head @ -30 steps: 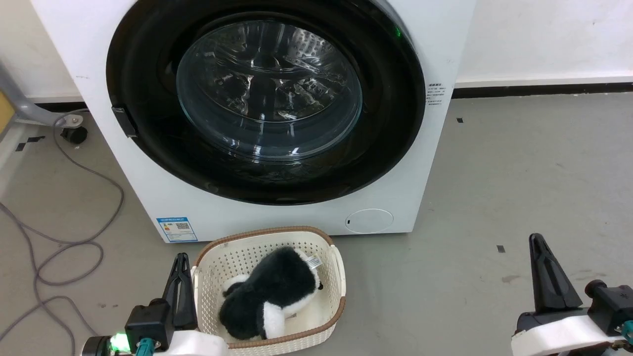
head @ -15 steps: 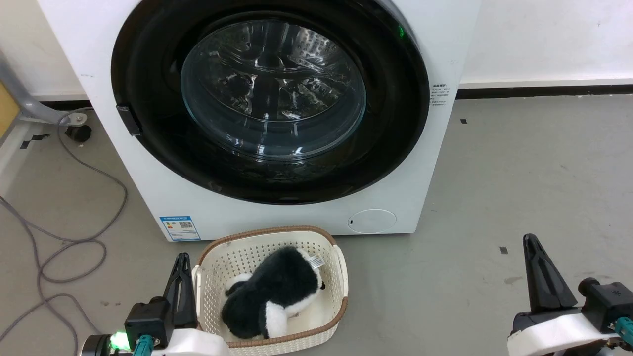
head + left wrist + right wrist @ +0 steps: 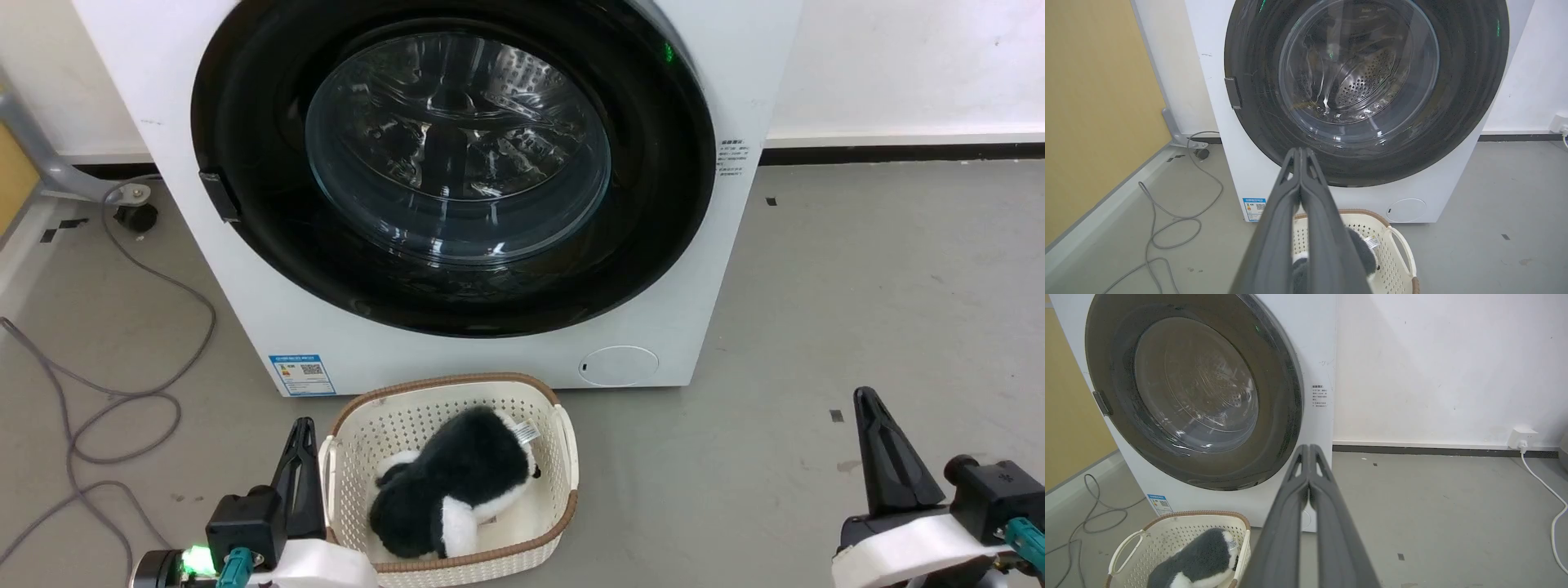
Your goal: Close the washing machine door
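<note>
Washing machine door [image 3: 457,163]: sits at 12 o'clock in your head view, black rim lying flat against the front of the washing machine [image 3: 490,359], no gap visible along the edge from either wrist view. The handle tab [image 3: 220,196] is at 9 o'clock on the rim. The drum shows through the glass.

Step call: the door reads as already shut, so the task looks at its end. Whether the latch has actually caught, you cannot tell from here. If you want certainty, the next move would be a firm press on the rim near that 9 o'clock tab; otherwise just stay clear.

Left gripper [image 3: 303,429]: 7 o'clock in the head view, well short of the door, jaws pressed together, holding nothing. Right gripper [image 3: 867,400]: 4 o'clock, over bare floor, jaws pressed together too, nothing held.

The basket [image 3: 563,441] is on the floor at 6 o'clock of the door, just in front of the machine and just beside the left gripper. A plush toy [image 3: 457,482] lies inside it.

Count: one door, one machine, one basket, one plush toy, two grippers. A grey cable [image 3: 122,392] loops on the floor at 8 o'clock.
</note>
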{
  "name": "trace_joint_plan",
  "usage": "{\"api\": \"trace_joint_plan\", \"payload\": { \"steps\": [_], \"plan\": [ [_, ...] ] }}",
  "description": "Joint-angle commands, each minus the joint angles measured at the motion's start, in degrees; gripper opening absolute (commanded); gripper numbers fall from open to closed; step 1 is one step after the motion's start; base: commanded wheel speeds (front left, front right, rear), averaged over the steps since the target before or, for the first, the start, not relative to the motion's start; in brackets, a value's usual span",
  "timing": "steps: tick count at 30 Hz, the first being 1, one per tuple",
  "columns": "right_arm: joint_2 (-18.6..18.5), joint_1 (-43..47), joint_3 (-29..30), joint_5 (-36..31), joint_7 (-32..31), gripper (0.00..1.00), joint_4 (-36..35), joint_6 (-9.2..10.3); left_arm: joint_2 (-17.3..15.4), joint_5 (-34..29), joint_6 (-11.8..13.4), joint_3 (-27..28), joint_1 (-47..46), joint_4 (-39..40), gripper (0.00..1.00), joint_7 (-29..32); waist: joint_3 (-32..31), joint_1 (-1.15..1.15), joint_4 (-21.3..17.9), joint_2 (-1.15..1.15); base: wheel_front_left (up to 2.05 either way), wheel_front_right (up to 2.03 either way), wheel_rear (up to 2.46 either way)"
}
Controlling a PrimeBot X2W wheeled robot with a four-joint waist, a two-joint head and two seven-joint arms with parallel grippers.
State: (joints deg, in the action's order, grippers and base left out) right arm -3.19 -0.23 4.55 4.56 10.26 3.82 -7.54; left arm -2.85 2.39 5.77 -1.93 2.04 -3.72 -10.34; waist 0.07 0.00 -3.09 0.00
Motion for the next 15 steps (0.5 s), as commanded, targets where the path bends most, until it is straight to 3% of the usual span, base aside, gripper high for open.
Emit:
{"api": "trace_joint_plan", "payload": {
  "steps": [1,15],
  "plan": [
    [0.1,0.07,-0.25,-0.46,-0.23,0.0,-0.47,0.02,-0.01,-0.55,-0.39,0.2,-0.63,0.42,0.0,0.36,0.0,0.0,0.05,0.0,0.0,0.0,0.0],
    [0.13,0.1,-0.96,-1.13,-1.88,0.0,-1.02,0.02,-0.01,-0.85,-1.28,0.48,-0.86,0.97,0.0,2.01,-0.01,0.0,0.55,0.0,0.0,0.0,0.0]
  ]
}}
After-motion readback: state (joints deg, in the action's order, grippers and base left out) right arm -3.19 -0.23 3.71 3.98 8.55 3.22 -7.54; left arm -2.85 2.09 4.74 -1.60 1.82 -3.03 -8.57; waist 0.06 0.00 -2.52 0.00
